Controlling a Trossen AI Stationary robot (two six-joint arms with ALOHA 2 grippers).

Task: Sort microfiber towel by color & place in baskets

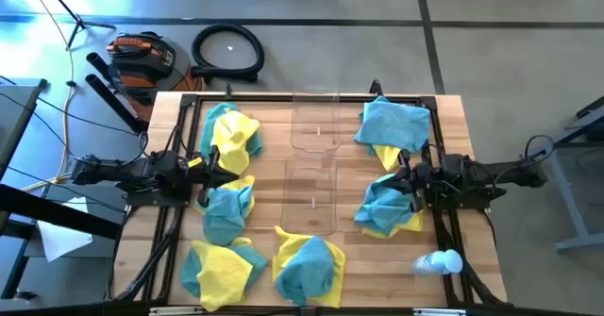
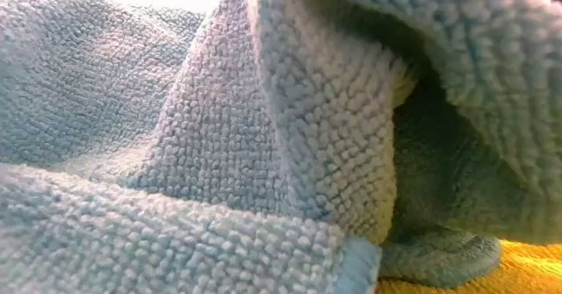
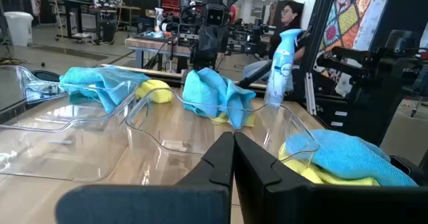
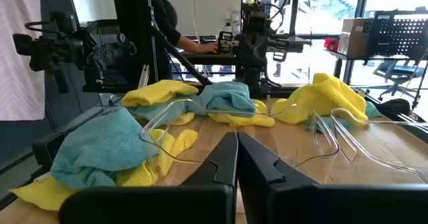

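Several heaps of teal and yellow microfiber towels lie on the wooden table: three down the left side, such as the yellow-topped one (image 1: 231,132), one at the near edge (image 1: 309,264), and two on the right (image 1: 392,127) (image 1: 389,210). Two clear baskets stand end to end in the middle, the far one (image 1: 314,123) and the near one (image 1: 311,195); both hold nothing. My left gripper (image 1: 203,172) (image 3: 234,150) is shut, raised beside the left heaps. My right gripper (image 1: 406,179) (image 4: 237,150) is shut between the two right heaps. A teal towel (image 2: 263,136) fills the low view.
A white spray bottle (image 1: 439,262) stands near the table's near right corner. Black frame rails (image 1: 189,104) run along the table's edges. Bare wood shows around the baskets. A person sits at a bench (image 3: 291,17) beyond the table.
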